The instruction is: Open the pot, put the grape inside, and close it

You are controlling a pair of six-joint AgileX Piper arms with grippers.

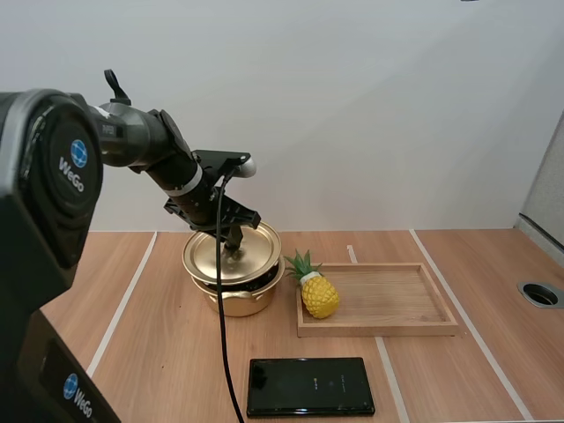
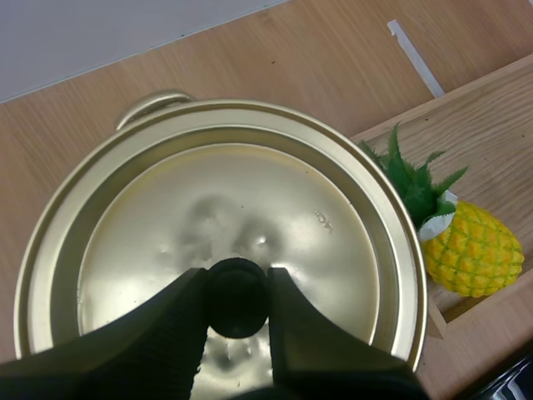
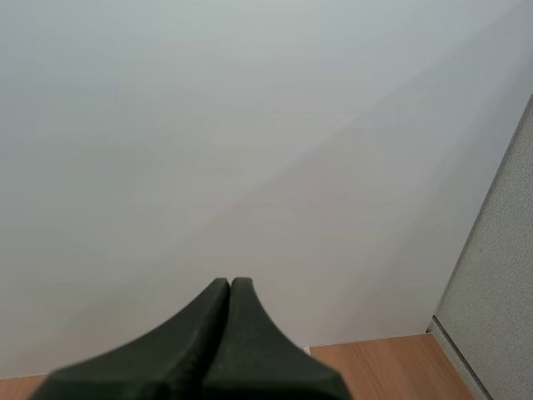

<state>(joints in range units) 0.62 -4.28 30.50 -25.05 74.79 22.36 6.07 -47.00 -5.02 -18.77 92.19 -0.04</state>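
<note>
Two arms on this rig, and only one is busy. The left hand (image 2: 238, 292) is clamped on the black knob (image 2: 239, 302) of the gold lid (image 1: 207, 256), one ribbed finger pressed against each side of it. Right under the hand, the lid sits tipped over the gold pot (image 1: 236, 302). The lid's edge on the tray side is clear of the pot's rim, and something dark shows in that gap, can't tell what. One pot handle (image 2: 158, 104) pokes out past the lid's far edge.

The right hand (image 3: 231, 287) has its fingers pressed together on nothing, pointing at bare wall.

The surface is a wood-grain worktop (image 1: 159, 352) with pale tape lines (image 1: 123, 300) running across it. Just to the right of the left hand is a shallow wooden tray (image 1: 379, 329), and a yellow toy pineapple (image 1: 319, 295) sits at the tray end nearest the pot. Closer to the arm bases than the left hand lies a flat black slab (image 1: 310, 386) that looks like a phone. Way off to the right of the left hand there's a round hole (image 1: 540, 294) in the worktop.

As for the room, a plain white wall (image 1: 370, 115) stands behind everything, and a grey panel (image 1: 546, 194) closes off the right side.
</note>
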